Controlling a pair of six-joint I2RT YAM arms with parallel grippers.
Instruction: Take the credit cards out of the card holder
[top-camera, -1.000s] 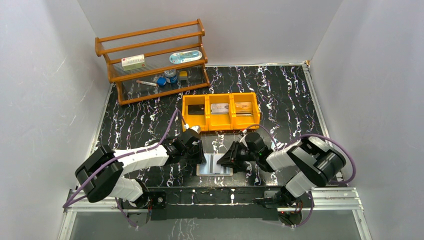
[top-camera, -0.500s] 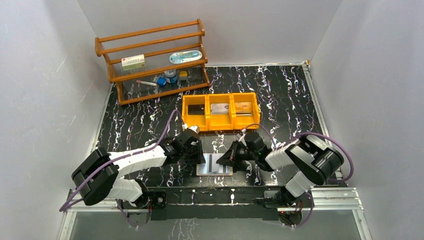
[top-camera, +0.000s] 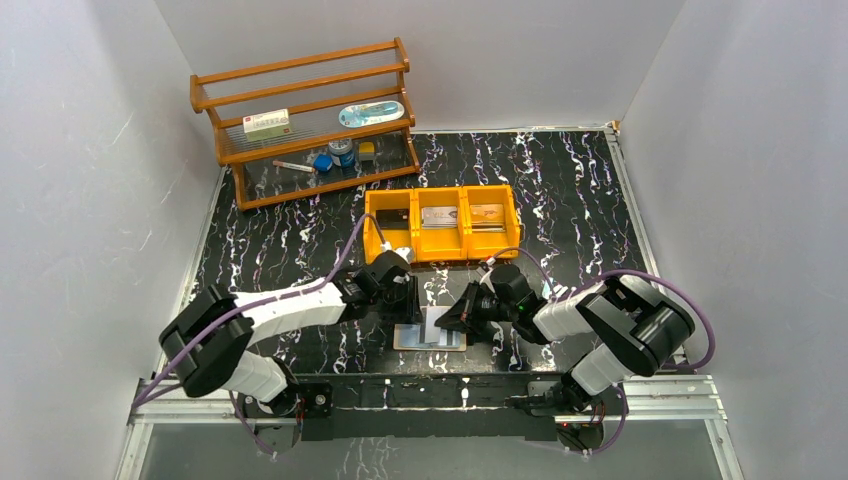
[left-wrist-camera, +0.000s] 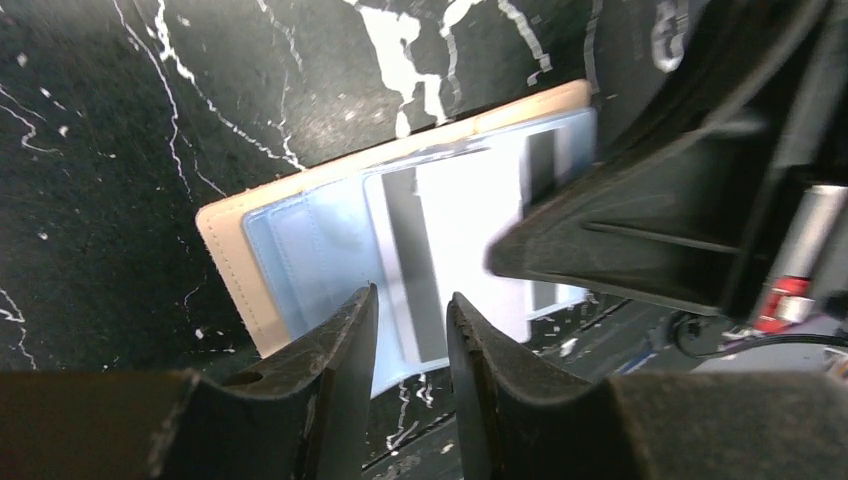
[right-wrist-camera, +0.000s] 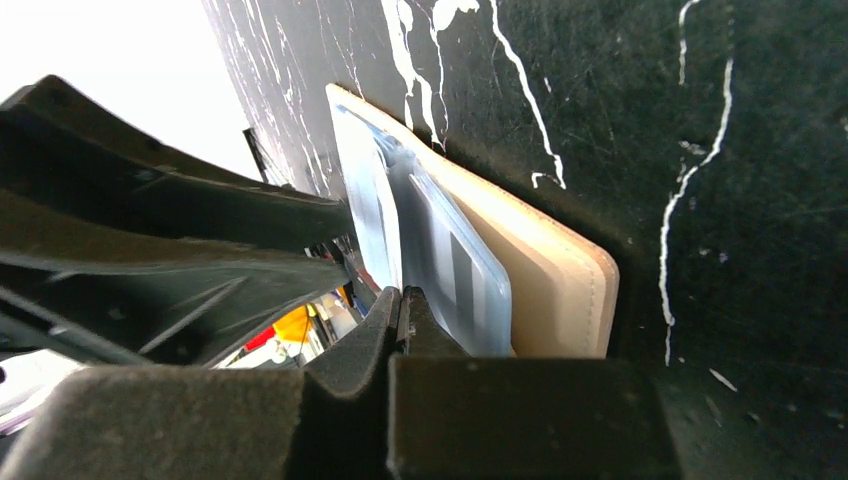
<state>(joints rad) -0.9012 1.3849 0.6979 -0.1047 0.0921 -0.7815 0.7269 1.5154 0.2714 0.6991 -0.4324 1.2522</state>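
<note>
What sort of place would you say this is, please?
Probably a robotics lab test cell: plain white walls box in a marbled table, two arms are bolted to a metal rail at its near edge, and staged props, a wooden rack and yellow bin, sit behind.

R claw (right-wrist-camera: 403, 305) over card holder (right-wrist-camera: 560, 290), bin (top-camera: 440, 252) behind

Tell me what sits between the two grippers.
The open card holder lies between the left gripper and the right gripper, both over its pale blue panels; the top view shows it.
</note>
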